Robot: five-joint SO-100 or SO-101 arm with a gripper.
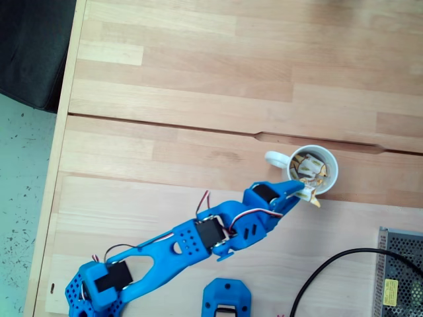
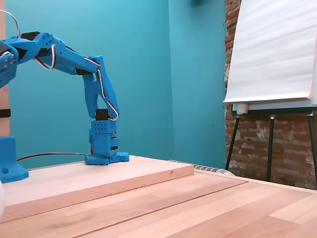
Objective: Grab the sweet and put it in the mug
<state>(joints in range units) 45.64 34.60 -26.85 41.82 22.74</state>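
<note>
While the blue arm reaches toward the right of a fixed view, its pincer (image 1: 305,192) pinches the sweet (image 1: 311,195) at the mug's (image 1: 330,173) lower rim; candies (image 1: 308,166) lie inside. Nearby, a black cable (image 1: 330,269) crosses the pale wooden counter (image 1: 198,86); a teal wall (image 2: 148,74) stands behind.

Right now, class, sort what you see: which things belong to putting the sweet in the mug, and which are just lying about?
Belongs to the job:
the sweet, held at the mug's rim
the mug
the gripper

Just lying about:
black cable
metal mesh box
flip chart
</note>
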